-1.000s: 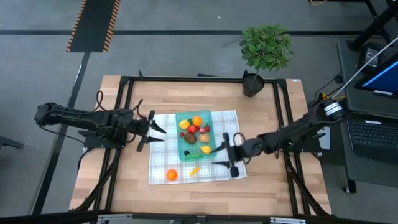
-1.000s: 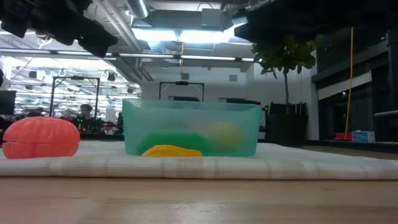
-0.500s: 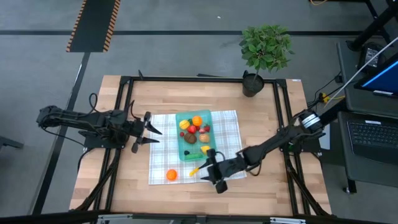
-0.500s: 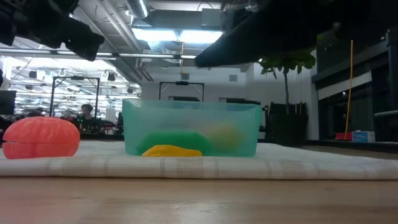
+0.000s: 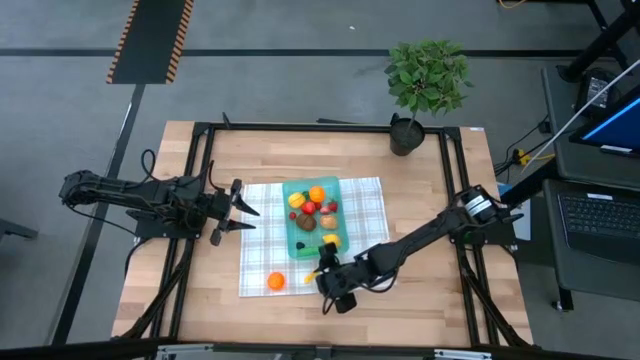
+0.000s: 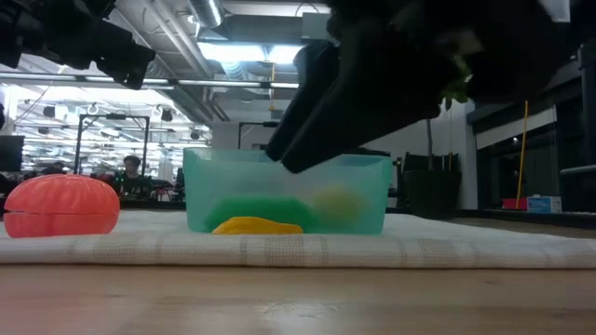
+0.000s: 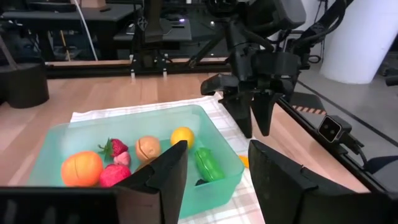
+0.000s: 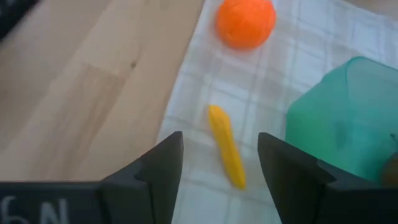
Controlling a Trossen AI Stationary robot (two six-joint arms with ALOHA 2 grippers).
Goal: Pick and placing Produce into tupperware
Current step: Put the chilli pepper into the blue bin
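Teal tupperware (image 5: 312, 217), translucent, rectangular, set on the checked cloth (image 5: 365, 200) at mid-table; used here as the landmark. Contents, seen from above and from the left wrist: 1 orange fruit (image 7: 81, 168), 1 strawberry (image 7: 114, 148), a few red or pink pieces, 1 tan piece, 1 dark brown piece, 2 yellow pieces, 1 small dark piece and 1 green vegetable (image 7: 209, 165). Outside the tupperware, on the cloth: 1 slim yellow piece (image 8: 226, 146) lying flat just beside the container's near corner, and 1 orange ball (image 5: 275, 282) farther out toward the cloth's near-left corner, apart from the container. Right gripper (image 5: 327, 275): at the tupperware's near end, above the slim yellow piece, fingers spread wide with the piece showing between them and nothing gripped. Left gripper (image 5: 243, 209): to the left of the tupperware, at the cloth's left edge, fingers parted and empty, pointing toward the container. Potted plant (image 5: 425, 85): at the table's far edge, well apart from the tupperware, beyond and to the right of it.
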